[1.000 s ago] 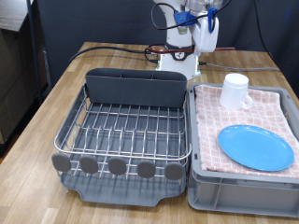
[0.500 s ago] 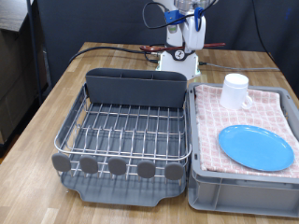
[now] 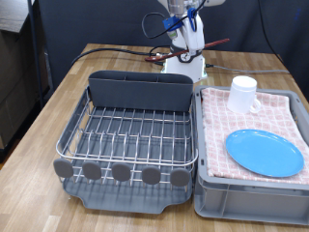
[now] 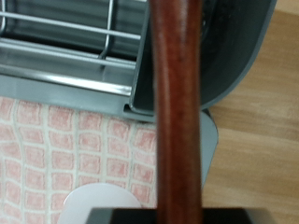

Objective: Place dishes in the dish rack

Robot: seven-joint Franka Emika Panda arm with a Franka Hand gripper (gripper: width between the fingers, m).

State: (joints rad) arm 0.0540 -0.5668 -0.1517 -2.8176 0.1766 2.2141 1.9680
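My gripper [image 3: 190, 43] is high above the far end of the table, behind the dish rack [image 3: 130, 135], and is shut on the brown wooden spoon [image 3: 217, 43], which it holds roughly level and crosswise. In the wrist view the spoon's handle [image 4: 177, 112] fills the middle, over the rack's grey cutlery trough [image 4: 229, 56] and wire grid [image 4: 65, 37]. The white mug [image 3: 243, 94] stands on the pink checked cloth [image 3: 280, 116] in the grey crate, and it also shows in the wrist view [image 4: 98, 203]. The light-blue plate [image 3: 265, 153] lies flat on that cloth.
The grey crate [image 3: 251, 198] sits at the exterior view's right, touching the rack's side. A row of round grey discs [image 3: 121, 172] lines the rack's near edge. Cables [image 3: 121, 53] run across the wooden table behind the rack. The robot base [image 3: 183, 68] stands behind the trough.
The gripper has sunk a little and moved toward the exterior view's left with the spoon, and the spoon has tilted. The mug, plate and rack have not moved.
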